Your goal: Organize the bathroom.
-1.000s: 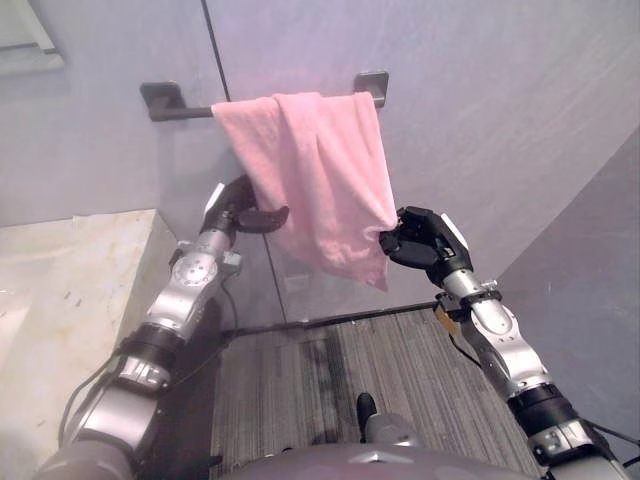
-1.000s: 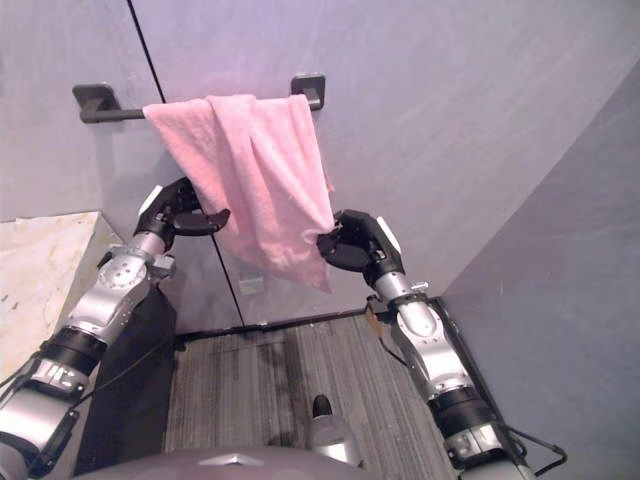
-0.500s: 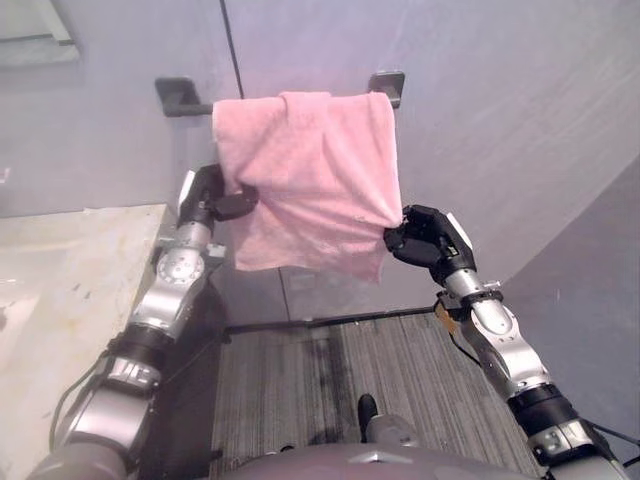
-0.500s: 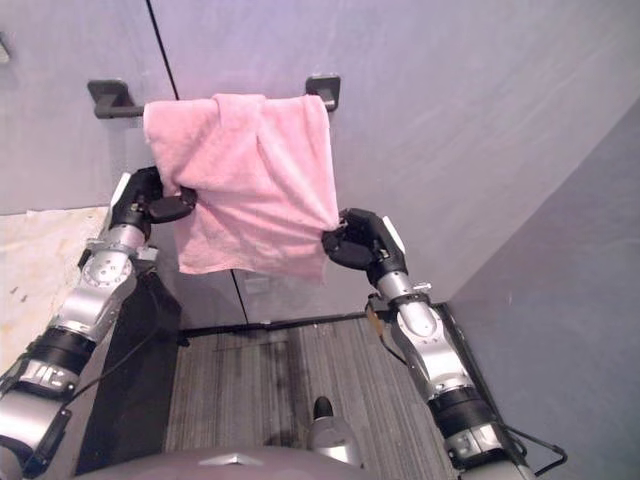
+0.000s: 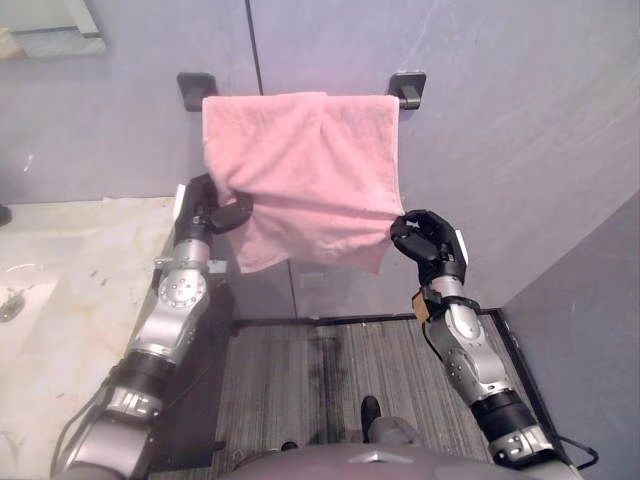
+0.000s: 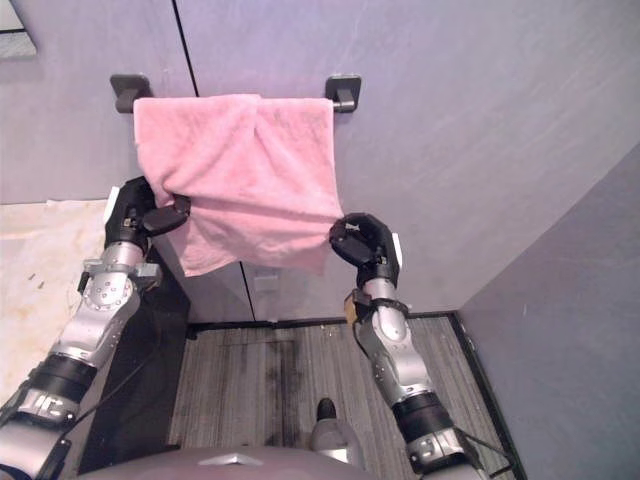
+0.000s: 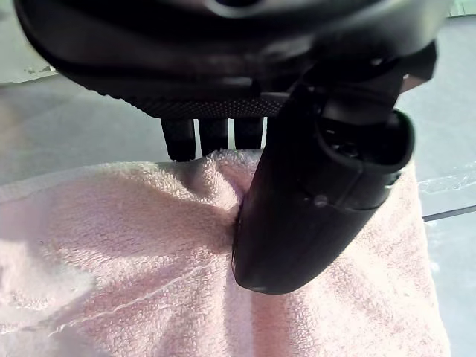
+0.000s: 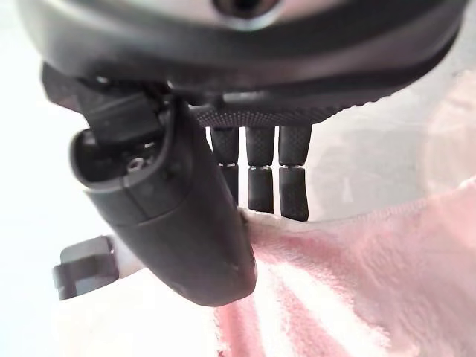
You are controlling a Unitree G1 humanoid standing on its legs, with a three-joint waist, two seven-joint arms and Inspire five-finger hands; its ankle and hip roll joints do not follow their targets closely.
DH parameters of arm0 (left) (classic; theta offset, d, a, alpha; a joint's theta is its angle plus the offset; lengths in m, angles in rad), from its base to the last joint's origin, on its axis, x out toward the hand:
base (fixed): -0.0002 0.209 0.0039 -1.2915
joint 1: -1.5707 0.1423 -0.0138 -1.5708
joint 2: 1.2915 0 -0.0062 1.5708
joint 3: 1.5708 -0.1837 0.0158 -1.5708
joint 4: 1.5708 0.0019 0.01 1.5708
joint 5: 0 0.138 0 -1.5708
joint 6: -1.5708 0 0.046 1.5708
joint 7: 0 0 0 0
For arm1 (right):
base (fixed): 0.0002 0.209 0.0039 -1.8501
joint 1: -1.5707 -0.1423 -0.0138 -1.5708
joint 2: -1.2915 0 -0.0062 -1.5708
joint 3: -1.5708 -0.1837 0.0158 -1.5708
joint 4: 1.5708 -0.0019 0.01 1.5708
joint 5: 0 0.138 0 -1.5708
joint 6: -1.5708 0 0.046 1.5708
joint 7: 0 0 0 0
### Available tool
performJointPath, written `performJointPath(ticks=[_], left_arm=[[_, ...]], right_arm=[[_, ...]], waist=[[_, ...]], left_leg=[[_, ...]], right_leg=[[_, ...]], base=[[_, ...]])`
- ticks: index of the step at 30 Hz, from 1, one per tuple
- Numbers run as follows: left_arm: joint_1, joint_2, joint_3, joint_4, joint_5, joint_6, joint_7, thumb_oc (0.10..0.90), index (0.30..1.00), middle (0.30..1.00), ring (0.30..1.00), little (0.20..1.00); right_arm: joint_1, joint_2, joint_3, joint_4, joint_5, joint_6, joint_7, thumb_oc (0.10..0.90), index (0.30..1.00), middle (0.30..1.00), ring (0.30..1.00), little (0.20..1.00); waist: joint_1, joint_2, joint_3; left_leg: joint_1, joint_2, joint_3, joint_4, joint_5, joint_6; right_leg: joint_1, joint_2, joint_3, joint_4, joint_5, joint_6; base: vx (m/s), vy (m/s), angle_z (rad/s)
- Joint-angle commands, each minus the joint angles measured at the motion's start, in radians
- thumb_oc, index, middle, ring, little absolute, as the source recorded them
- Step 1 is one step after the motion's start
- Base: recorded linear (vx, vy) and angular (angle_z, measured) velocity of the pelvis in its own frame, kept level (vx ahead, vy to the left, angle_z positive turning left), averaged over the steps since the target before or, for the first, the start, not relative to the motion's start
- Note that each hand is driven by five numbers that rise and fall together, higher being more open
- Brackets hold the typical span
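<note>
A pink towel (image 5: 300, 170) hangs over a dark towel bar (image 5: 409, 88) fixed to the grey wall. My left hand (image 5: 212, 208) pinches the towel's left edge about halfway down, thumb (image 7: 312, 201) pressed on the cloth against the fingers. On the other side my right hand (image 5: 428, 238) pinches the towel's right edge above the lower corner, thumb (image 8: 178, 223) over the cloth. Between the two hands the towel is drawn out wide, with its lower part pulled away from the wall.
A pale stone counter (image 5: 60, 300) with a sink lies at the left. Striped grey flooring (image 5: 340, 370) runs below the towel. A second grey wall (image 5: 590, 300) closes in at the right, forming a corner.
Both hands have spread apart and the towel now hangs flatter and wider across the bar. The camera has also shifted, so the whole scene sits further right.
</note>
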Motion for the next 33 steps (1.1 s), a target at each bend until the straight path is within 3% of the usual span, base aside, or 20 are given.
performJointPath(ticks=[1, 5, 6, 7, 8, 10, 22, 33], left_arm=[[-0.079, 0.029, 0.08, -0.052, 0.029, -0.12, 0.102, 0.433, 0.349, 0.349, 0.349, 0.349], [-0.09, 0.031, 0.069, -0.049, 0.025, -0.113, 0.093, 0.521, 0.481, 0.481, 0.481, 0.481], [-0.095, 0.033, 0.063, -0.045, 0.021, -0.112, 0.091, 0.709, 0.764, 0.764, 0.764, 0.764], [-0.096, 0.034, 0.062, -0.045, 0.02, -0.11, 0.092, 0.775, 0.862, 0.862, 0.862, 0.862], [-0.098, 0.034, 0.061, -0.043, 0.016, -0.107, 0.088, 0.8, 0.9, 0.9, 0.9, 0.9], [-0.102, 0.035, 0.057, -0.035, 0.016, -0.1, 0.085, 0.8, 0.9, 0.9, 0.9, 0.9], [-0.025, -0.011, 0.081, -0.068, -0.039, -0.049, 0.014, 0.8, 0.9, 0.9, 0.9, 0.9], [0.045, -0.035, 0.053, -0.075, -0.074, 0.062, -0.117, 0.8, 0.9, 0.9, 0.9, 0.9]], right_arm=[[-0.062, -0.028, -0.106, -0.025, 0.056, -0.102, -0.109, 0.4, 0.3, 0.3, 0.3, 0.3], [-0.073, -0.02, -0.095, -0.024, 0.055, -0.098, -0.119, 0.4, 0.3, 0.3, 0.3, 0.3], [-0.076, -0.021, -0.09, -0.022, 0.048, -0.102, -0.116, 0.4, 0.3, 0.3, 0.3, 0.3], [-0.077, -0.021, -0.089, -0.023, 0.047, -0.103, -0.115, 0.4, 0.3, 0.3, 0.3, 0.3], [-0.079, -0.022, -0.088, -0.023, 0.047, -0.102, -0.113, 0.562, 0.542, 0.542, 0.542, 0.542], [-0.086, -0.029, -0.09, -0.021, 0.045, -0.094, -0.099, 0.8, 0.9, 0.9, 0.9, 0.9], [-0.032, -0.062, -0.117, -0.042, -0.066, -0.107, -0.082, 0.8, 0.9, 0.9, 0.9, 0.9], [0.016, -0.062, -0.141, -0.005, -0.069, -0.114, -0.079, 0.8, 0.9, 0.9, 0.9, 0.9]], waist=[[0.02, 0.066, -0.039], [0.02, 0.068, -0.037], [0.02, 0.069, -0.037], [0.02, 0.07, -0.038], [0.02, 0.07, -0.037], [0.021, 0.07, -0.038], [0.032, 0.065, -0.03], [0.06, 0.059, -0.025]], left_leg=[[-0.008, -0.012, -0.061, 0.032, -0.11, 0.018], [-0.01, -0.014, -0.061, 0.033, -0.109, 0.018], [-0.01, -0.014, -0.06, 0.035, -0.109, 0.017], [-0.01, -0.014, -0.06, 0.035, -0.109, 0.017], [-0.01, -0.014, -0.059, 0.036, -0.109, 0.017], [-0.013, -0.015, -0.06, 0.04, -0.11, 0.016], [-0.021, -0.015, -0.079, 0.042, -0.107, 0.018], [-0.033, -0.008, -0.117, 0.002, -0.085, 0.017]], right_leg=[[-0.088, -0.062, -0.03, 0.144, -0.069, 0.082], [-0.089, -0.061, -0.029, 0.144, -0.07, 0.08], [-0.09, -0.06, -0.028, 0.144, -0.07, 0.08], [-0.09, -0.06, -0.027, 0.144, -0.07, 0.08], [-0.09, -0.059, -0.027, 0.145, -0.071, 0.08], [-0.089, -0.059, -0.027, 0.145, -0.073, 0.079], [-0.097, -0.057, -0.023, 0.166, -0.066, 0.08], [-0.074, -0.054, -0.07, 0.15, -0.089, 0.084]], base=[[0.0, 0.0, 0.0], [0.0, 0.0, 0.0], [0.0, 0.0, 0.0], [0.0, 0.0, 0.0], [0.0, 0.0, 0.0], [-0.02, -0.005, 0.0], [-0.07, -0.022, 0.0], [-0.09, -0.043, 0.12]])
